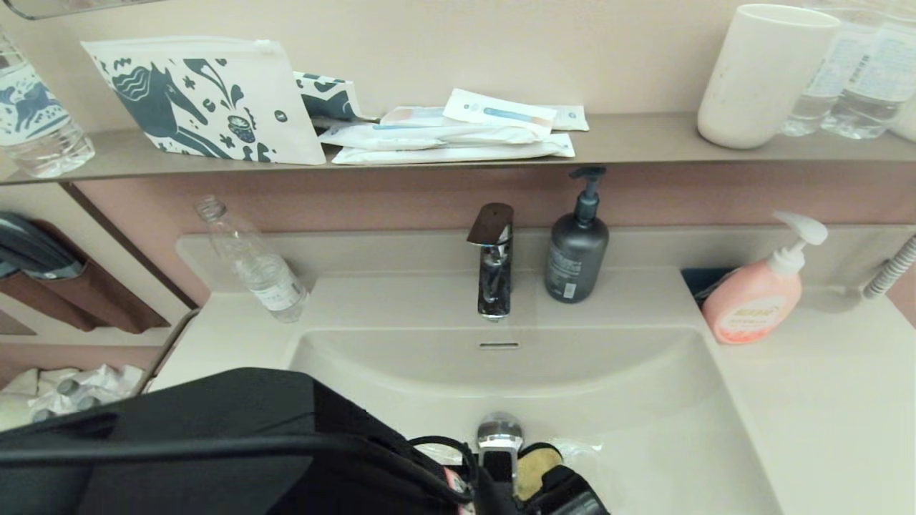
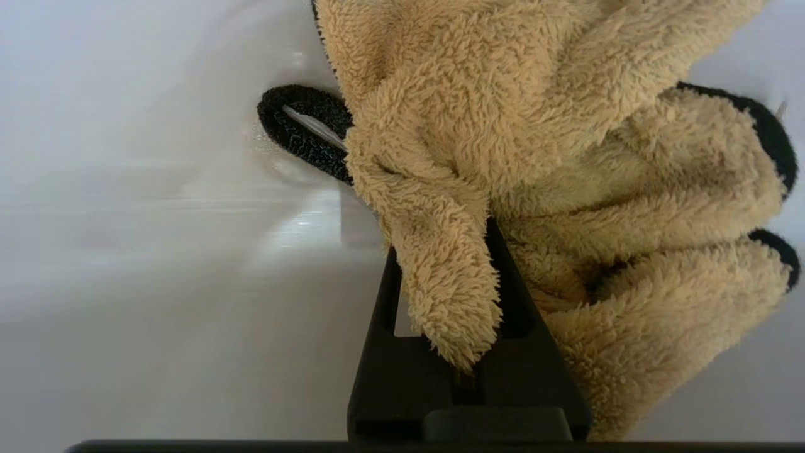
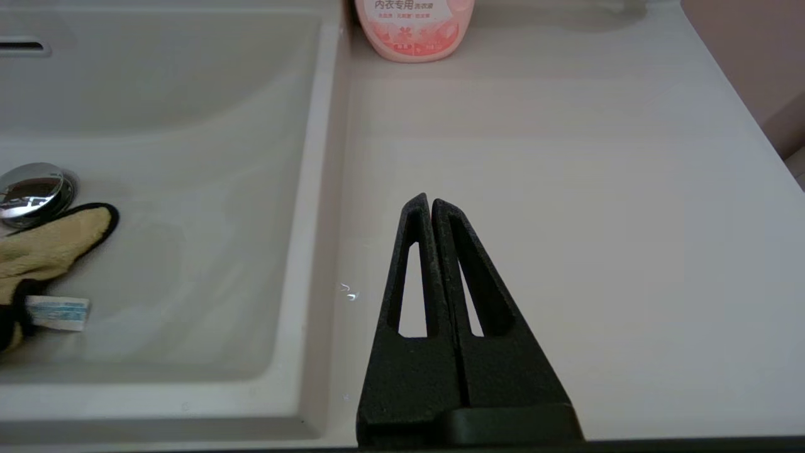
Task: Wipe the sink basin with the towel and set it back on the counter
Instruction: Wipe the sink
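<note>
Three views, each adding its own piece. Head view: left gripper (image 1: 526, 486) low at the bottom centre of the frame, down inside the sink basin (image 1: 644, 400), mostly hidden behind the black arm; only a scrap of the towel (image 1: 537, 468) peeking out just below the chrome drain plug (image 1: 499, 431). Faucet (image 1: 494, 261) at centre, dark pump bottle (image 1: 577, 250) beside it, pink soap bottle (image 1: 755, 297) at right on the counter (image 1: 823, 400), clear bottle (image 1: 257, 268) at left.

Left wrist view: left gripper (image 2: 468, 277) clenched on the towel (image 2: 566, 189), fluffy folds bulging around the black fingers (image 2: 383, 352), black loop (image 2: 302, 129) lying against the glossy basin surface (image 2: 126, 220).

Right wrist view: right gripper (image 3: 431, 207) pressed closed with nothing between the fingers, over the bare counter (image 3: 566, 189) at the right of the sink basin (image 3: 188, 126). At far left, towel (image 3: 50, 242) in the basin just beside the drain plug (image 3: 31, 189), with a small white label (image 3: 60, 313) seen in no other view. Pink soap bottle (image 3: 415, 28) at top.
</note>
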Motion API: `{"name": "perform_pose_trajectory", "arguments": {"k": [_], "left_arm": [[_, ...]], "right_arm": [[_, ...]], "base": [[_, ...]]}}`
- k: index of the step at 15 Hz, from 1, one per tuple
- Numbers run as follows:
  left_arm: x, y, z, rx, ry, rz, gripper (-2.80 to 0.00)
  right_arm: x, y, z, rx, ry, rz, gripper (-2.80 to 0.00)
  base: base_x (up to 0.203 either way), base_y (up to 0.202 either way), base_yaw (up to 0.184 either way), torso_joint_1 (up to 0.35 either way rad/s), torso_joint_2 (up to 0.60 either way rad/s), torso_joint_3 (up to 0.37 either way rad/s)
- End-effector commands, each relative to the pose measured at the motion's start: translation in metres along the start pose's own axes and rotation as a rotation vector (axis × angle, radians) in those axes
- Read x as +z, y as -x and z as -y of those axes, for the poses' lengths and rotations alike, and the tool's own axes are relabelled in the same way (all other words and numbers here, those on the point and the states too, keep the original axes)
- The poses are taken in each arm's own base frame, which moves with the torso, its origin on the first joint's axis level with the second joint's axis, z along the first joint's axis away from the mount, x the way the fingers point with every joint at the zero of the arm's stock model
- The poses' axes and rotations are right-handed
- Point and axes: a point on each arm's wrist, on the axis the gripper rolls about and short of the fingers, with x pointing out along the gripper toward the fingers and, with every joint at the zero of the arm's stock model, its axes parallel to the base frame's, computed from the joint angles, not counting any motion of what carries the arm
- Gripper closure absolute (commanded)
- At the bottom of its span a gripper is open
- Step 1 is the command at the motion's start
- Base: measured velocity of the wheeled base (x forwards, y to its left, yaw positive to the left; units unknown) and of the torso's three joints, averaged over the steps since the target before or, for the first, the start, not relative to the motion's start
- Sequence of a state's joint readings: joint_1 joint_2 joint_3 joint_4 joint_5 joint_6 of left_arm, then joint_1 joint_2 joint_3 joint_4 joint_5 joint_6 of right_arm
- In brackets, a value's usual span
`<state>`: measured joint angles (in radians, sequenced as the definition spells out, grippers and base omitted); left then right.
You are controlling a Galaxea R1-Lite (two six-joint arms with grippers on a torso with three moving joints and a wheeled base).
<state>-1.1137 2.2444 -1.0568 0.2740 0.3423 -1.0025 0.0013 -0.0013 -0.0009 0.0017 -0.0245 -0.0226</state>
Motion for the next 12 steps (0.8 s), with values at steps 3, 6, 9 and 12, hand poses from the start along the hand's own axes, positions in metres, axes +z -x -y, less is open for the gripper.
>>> {"name": "perform_pose_trajectory", "arguments": {"k": [3, 6, 9, 12], "left_arm": [[0.019, -0.005, -0.058, 0.102, -0.014, -0.05, 0.0], [0.026, -0.015, -0.083, 0.154, -0.037, -0.087, 0.0], [0.036, -0.018, -0.094, 0.161, -0.073, -0.09, 0.0], [0.046, -0.021, -0.098, 0.149, -0.131, -0.015, 0.0]], "right_arm": [[0.0, 0.0, 0.0, 0.0, 0.001, -0.002, 0.0], [0.0, 0.0, 0.0, 0.0, 0.0, 0.0, 0.0], [0.0, 0.0, 0.0, 0.0, 0.0, -0.001, 0.0], [0.0, 0.0, 0.0, 0.0, 0.0, 0.0, 0.0]], "base": [[0.0, 0.0, 0.0, 0.0, 0.0, 0.0], [0.0, 0.0, 0.0, 0.0, 0.0, 0.0], [0.0, 0.0, 0.0, 0.0, 0.0, 0.0], [0.0, 0.0, 0.0, 0.0, 0.0, 0.0]]}}
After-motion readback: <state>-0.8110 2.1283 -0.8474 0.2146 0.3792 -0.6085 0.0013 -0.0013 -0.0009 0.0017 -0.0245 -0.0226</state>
